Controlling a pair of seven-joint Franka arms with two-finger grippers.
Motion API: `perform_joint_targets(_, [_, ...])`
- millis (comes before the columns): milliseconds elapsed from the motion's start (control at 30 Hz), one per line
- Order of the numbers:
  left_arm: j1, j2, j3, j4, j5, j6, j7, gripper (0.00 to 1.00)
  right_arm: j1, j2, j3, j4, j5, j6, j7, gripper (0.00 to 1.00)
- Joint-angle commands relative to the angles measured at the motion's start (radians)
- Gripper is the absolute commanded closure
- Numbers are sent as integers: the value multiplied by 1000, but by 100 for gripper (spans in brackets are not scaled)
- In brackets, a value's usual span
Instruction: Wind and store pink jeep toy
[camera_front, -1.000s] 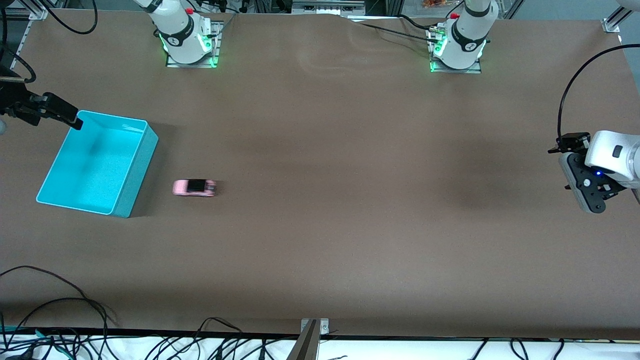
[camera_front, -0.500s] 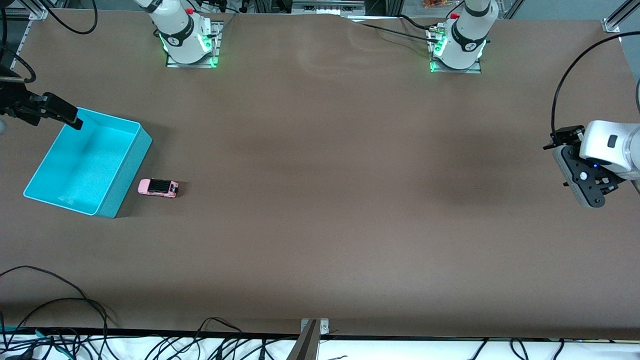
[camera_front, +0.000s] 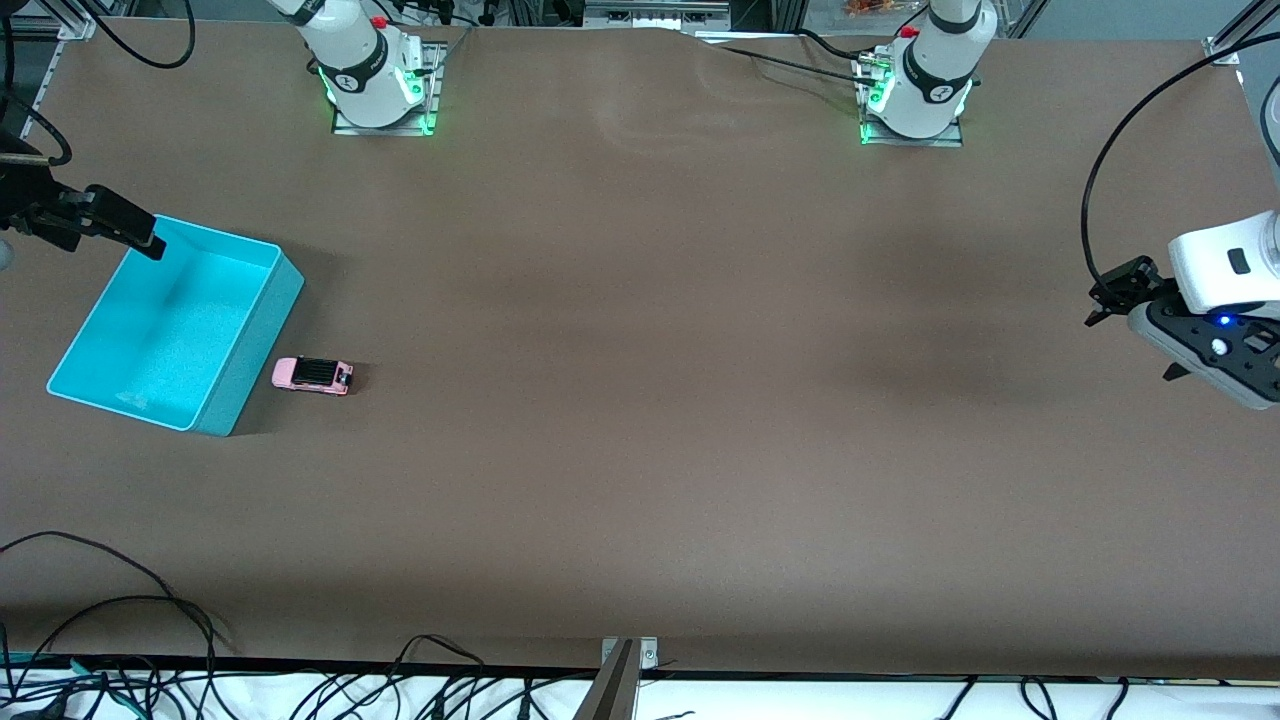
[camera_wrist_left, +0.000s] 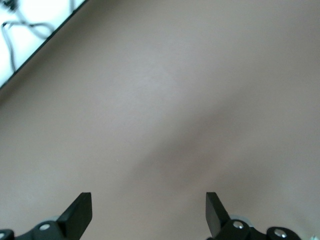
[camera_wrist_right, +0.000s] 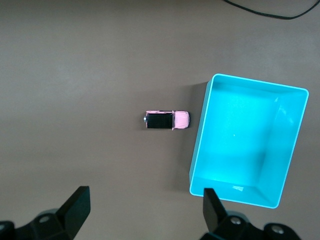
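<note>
The pink jeep toy (camera_front: 312, 375) (camera_wrist_right: 167, 120), pink with a black roof, stands on the brown table close beside the long wall of the turquoise bin (camera_front: 255, 350) (camera_wrist_right: 200, 135), a narrow gap between them. The bin holds nothing. My right gripper (camera_front: 140, 235) (camera_wrist_right: 146, 205) hangs open and high over the bin's corner at the right arm's end of the table, with nothing between its fingers. My left gripper (camera_front: 1225, 360) (camera_wrist_left: 148, 210) is open and holds nothing, up over bare table at the left arm's end.
Both arm bases (camera_front: 375, 85) (camera_front: 915, 95) stand along the table's edge farthest from the front camera. Loose cables (camera_front: 100, 680) and a metal bracket (camera_front: 625, 655) lie along the nearest edge. A wide stretch of bare table lies between the jeep and the left gripper.
The jeep rolled toward the bin and stopped beside it. The bin shifted a little toward the right arm's end. My left gripper swung outward and turned. The right gripper stayed put.
</note>
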Motion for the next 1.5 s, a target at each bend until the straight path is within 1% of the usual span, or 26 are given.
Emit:
perform_joint_targets(0, [3,-166,0,-218,-4,62,-262,0,0,1,1,16,4,-12,9,0])
perform_joint_targets(100, [4,-200,0,-257,-5,63,-395,0,11,1,18,16,-2,-7,34,0])
perform_joint_targets(200, [11,-241,0,-309,-19,65,-484,0,9,-1,18,11,-1,-13,43,0])
perform_joint_targets(300, [14,-283,0,-356,-65,65,-513,0,9,1,17,10,1,-16,40,0])
perform_joint_targets(400, [11,-307,0,-379,-68,63,-519,0,8,5,17,9,1,-16,29,0])
perform_joint_targets(567, [8,-303,0,-372,-68,50,-521,0,9,7,15,6,-1,-16,31,0])
perform_joint_targets(733, [8,-275,0,-332,-63,11,-522,0,9,17,15,-3,-1,-16,29,0])
perform_joint_targets(1200, [8,-267,0,-317,-56,1,-518,0,8,27,15,-4,-1,-10,32,0])
perform_joint_targets(1333, [11,-241,6,-269,-59,-9,-527,0,8,21,17,-30,-1,1,29,0])
perform_joint_targets(1467, [11,-237,8,-254,-56,-13,-527,0,8,13,17,-66,-2,21,28,0])
